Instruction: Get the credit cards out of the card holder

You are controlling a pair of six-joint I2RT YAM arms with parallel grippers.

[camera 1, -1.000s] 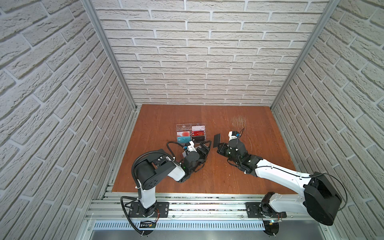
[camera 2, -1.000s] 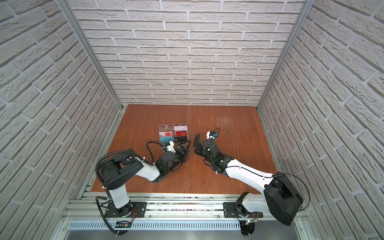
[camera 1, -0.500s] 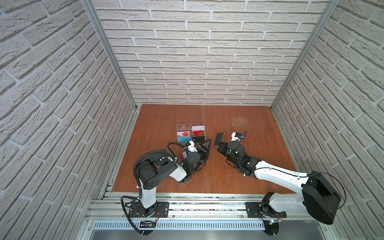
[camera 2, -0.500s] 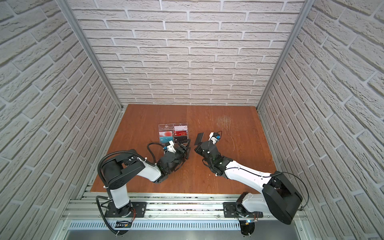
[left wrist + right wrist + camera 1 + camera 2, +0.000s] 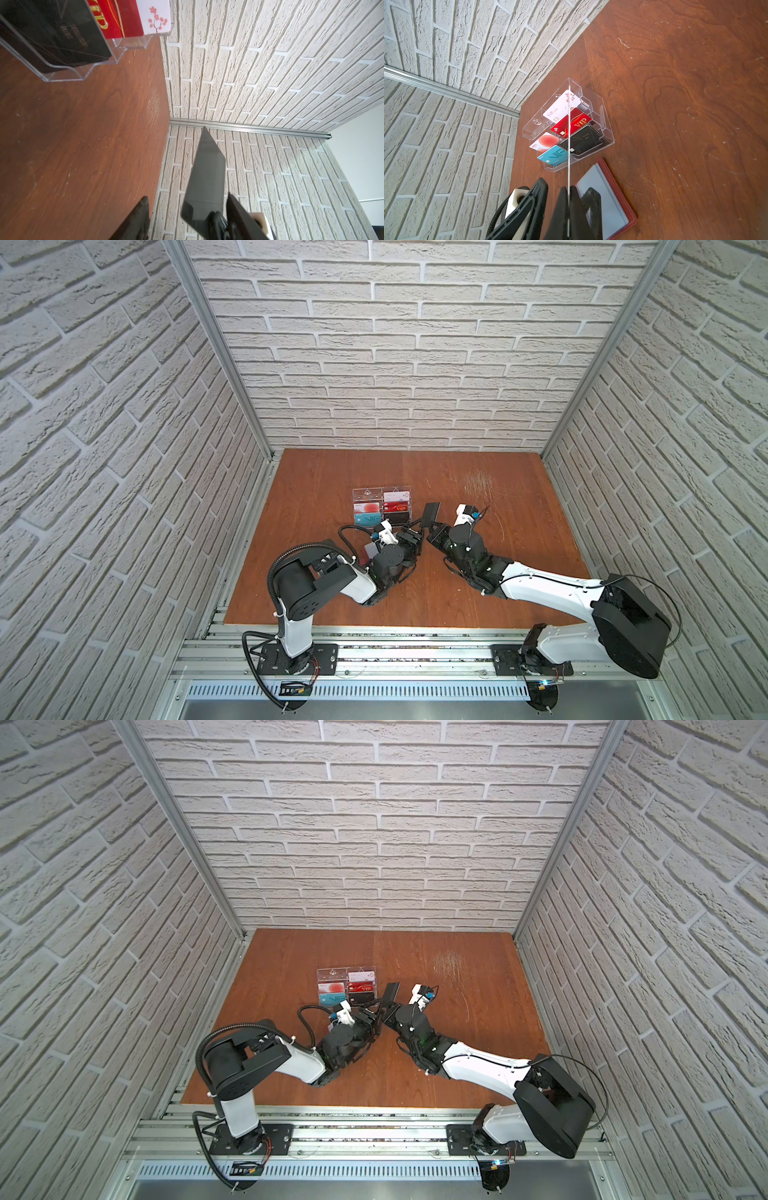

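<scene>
Right gripper (image 5: 568,188) is clamped on a dark credit card (image 5: 205,176) above the tabletop (image 5: 457,472) (card tilted); left gripper (image 5: 187,196) jaws stand apart around it.

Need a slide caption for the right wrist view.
Right claw pinches a credit card edge-on; open card holder lies beside tray.

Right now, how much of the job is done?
Done: one dark card is out. In hand: the right tool holds it up, the half-open left tool straddling it. Left: putting it down; the card holder lies open, I cannot tell if more remain.
</scene>
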